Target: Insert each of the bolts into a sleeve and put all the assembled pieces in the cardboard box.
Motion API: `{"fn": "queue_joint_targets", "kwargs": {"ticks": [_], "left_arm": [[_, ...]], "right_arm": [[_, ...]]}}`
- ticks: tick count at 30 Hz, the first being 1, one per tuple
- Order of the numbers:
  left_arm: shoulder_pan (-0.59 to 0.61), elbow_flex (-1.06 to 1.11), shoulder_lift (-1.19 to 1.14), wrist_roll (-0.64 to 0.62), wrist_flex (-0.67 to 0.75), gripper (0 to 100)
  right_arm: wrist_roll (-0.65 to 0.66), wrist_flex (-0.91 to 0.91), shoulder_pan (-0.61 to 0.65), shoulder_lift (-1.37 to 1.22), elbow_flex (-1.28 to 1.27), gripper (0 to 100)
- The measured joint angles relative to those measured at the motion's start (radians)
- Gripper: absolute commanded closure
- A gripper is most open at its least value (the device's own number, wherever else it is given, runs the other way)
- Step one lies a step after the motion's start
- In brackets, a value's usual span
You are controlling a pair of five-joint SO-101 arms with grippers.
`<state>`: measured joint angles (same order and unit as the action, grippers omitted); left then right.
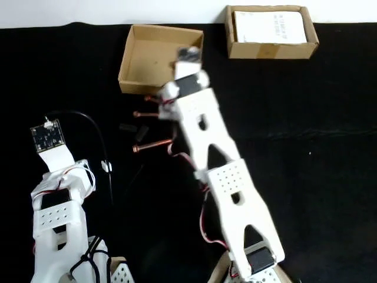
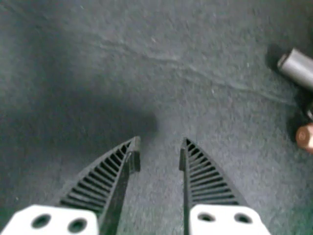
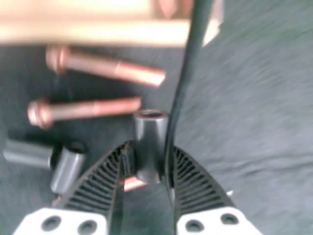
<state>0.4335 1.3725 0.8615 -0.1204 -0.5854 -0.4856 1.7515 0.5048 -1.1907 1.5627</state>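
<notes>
- Seen from my right wrist camera, the right gripper [image 3: 150, 151] is clamped on a dark sleeve [image 3: 149, 129]. The sleeve stands upright between the ribbed fingers [image 3: 98, 181], just short of the cardboard box [image 1: 134, 65].
- A copper-coloured piece [image 3: 132, 183] shows just below that sleeve, between the fingers (I cannot tell whether it is a bolt seated inside).
- Two copper bolts [image 3: 105, 66] lie side by side on the black cloth [image 3: 254, 98], between the gripper and the near wall of the box.
- In the high view a third bolt [image 1: 152, 145] lies apart from the pair, closer to the arm bases, with one end running under the right arm [image 1: 230, 183].
- Two loose sleeves [image 3: 67, 166] lie just beside the right gripper, near the heads of the bolts.
- The left gripper [image 2: 159, 144] hangs low over bare cloth with its jaws parted.
- Off to one side in the left wrist view lie a grey sleeve [image 2: 298, 68] and a copper bolt head [image 2: 305, 137], near each other.
- The left arm [image 1: 56, 206] sits folded near its base, well apart from the cardboard box.
- A second box [image 1: 235, 46] holding a white sheet [image 1: 271, 26] stands at the far edge of the cloth, apart from the first.
- A black cable [image 3: 183, 88] runs past the held sleeve, close to the right wrist camera.
</notes>
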Motion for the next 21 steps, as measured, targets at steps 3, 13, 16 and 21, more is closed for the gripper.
{"fn": "queue_joint_targets", "kwargs": {"ticks": [3, 13, 16, 21], "left_arm": [[-0.035, -0.052, 0.000, 0.000, -0.097, 85], [-0.265, -0.517, 0.000, -0.023, -0.598, 85], [-0.371, -0.568, 0.000, -0.074, -0.651, 85], [-0.454, -0.652, -0.137, -0.123, -0.643, 85]], "right_arm": [[0.026, 0.005, -0.052, 0.029, 0.011, 99.2], [0.078, 0.005, -0.204, 0.494, -0.385, 99.2], [0.097, 0.005, -0.264, 0.669, -0.651, 99.2], [0.166, 0.003, -0.288, 0.962, -1.183, 99.2]]}}
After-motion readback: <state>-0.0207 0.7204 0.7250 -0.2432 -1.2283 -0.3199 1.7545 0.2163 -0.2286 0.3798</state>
